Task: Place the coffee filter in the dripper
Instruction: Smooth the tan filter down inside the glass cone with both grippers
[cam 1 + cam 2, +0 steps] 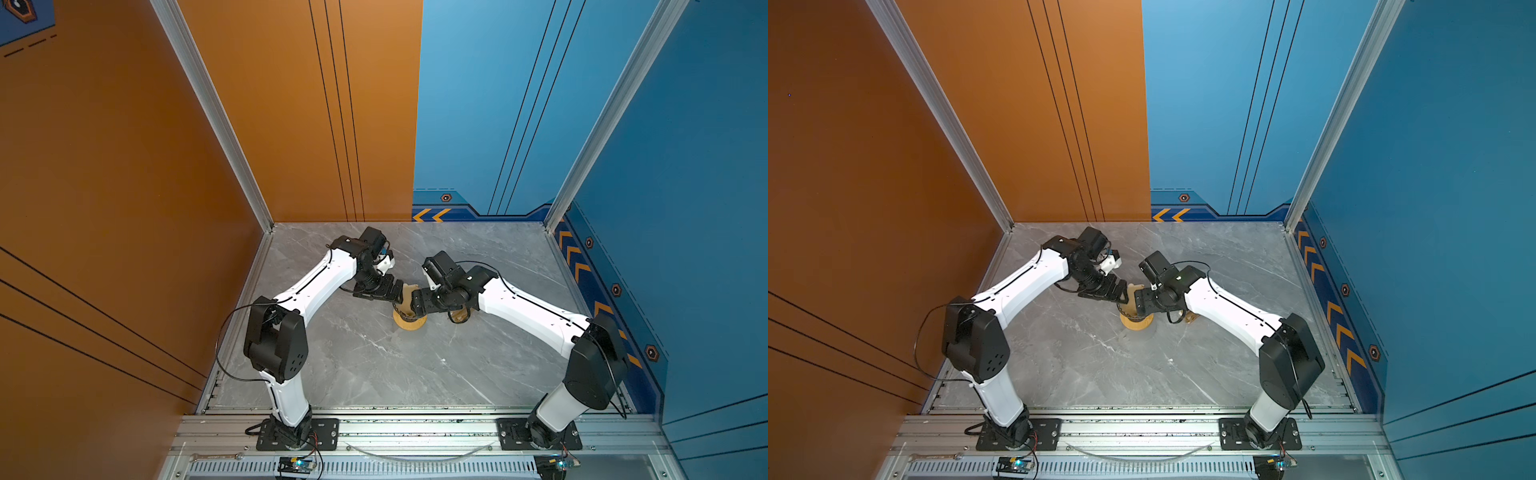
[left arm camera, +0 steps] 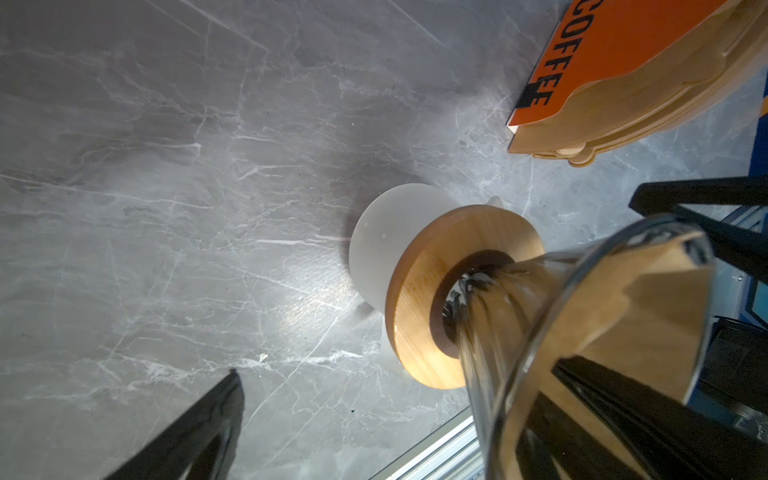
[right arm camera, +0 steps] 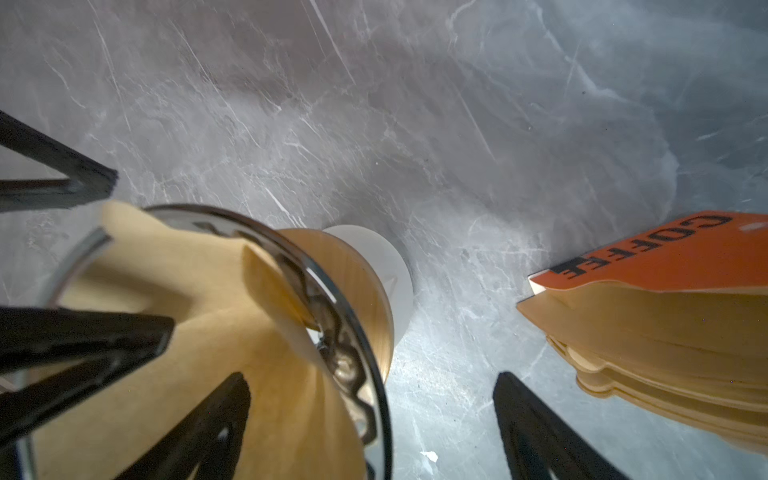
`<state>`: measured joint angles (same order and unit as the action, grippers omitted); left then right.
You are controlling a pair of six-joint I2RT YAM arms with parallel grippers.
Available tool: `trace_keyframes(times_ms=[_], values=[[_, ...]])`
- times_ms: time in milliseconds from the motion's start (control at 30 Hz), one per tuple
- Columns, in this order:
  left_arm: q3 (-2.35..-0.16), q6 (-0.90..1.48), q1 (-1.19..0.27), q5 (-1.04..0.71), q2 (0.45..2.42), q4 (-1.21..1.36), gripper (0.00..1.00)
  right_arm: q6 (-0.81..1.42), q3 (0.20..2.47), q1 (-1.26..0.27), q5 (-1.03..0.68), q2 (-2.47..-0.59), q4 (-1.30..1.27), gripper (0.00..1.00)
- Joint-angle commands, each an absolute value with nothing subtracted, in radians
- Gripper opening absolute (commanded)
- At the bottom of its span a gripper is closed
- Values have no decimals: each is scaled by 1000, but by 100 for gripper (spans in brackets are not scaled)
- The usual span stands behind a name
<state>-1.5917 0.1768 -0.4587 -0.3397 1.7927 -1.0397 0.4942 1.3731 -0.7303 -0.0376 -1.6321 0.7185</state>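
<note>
Tan paper filter (image 3: pixel 232 316) is sitting down inside the dripper (image 3: pixel 358 332), with its tab poking up past the rim in both top views (image 1: pixel 409 289) (image 1: pixel 1133 290). The dripper (image 1: pixel 400 311) is a smoky see-through cone, parked upright in a wood ring (image 2: pixel 424 299) on a frosted white cup (image 2: pixel 382 232), roughly in the middle of the grey marble surface (image 1: pixel 374 365).

Both arms meet right over it. The left pincer (image 1: pixel 400 294) is spread wide with nothing gripped. In the left wrist view one finger (image 2: pixel 199 428) hangs over bare marble, well clear of the cone. The right pincer (image 1: pixel 413 306) is wide open too and holds nothing. In the right wrist view one finger (image 3: pixel 199 424) lies over the paper inside the cone and the other (image 3: pixel 536 432) is outside the rim. Can't tell if that inner one actually touches the paper.

A packet (image 3: pixel 665 324) of brown filters with an orange COFFEE card lies near the cup, on the right arm's side.
</note>
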Motion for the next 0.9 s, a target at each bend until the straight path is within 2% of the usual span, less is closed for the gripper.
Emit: trace_keyframes(times_ms=[0,267,667,867], values=[[-1598,176,-452,-423,1721,-1026,98,505,1428,-721,5,-1556,744,91],[-1588,177,-433,-500,1697,-1005,98,508,1439,-666,-166,-1559,743,91],[-1579,181,-457,-450,1748,-1021,98,513,1436,-718,-65,-1641,797,94],[-1586,170,-460,-406,1727,-1025,98,508,1416,-739,-37,-1623,795,94]])
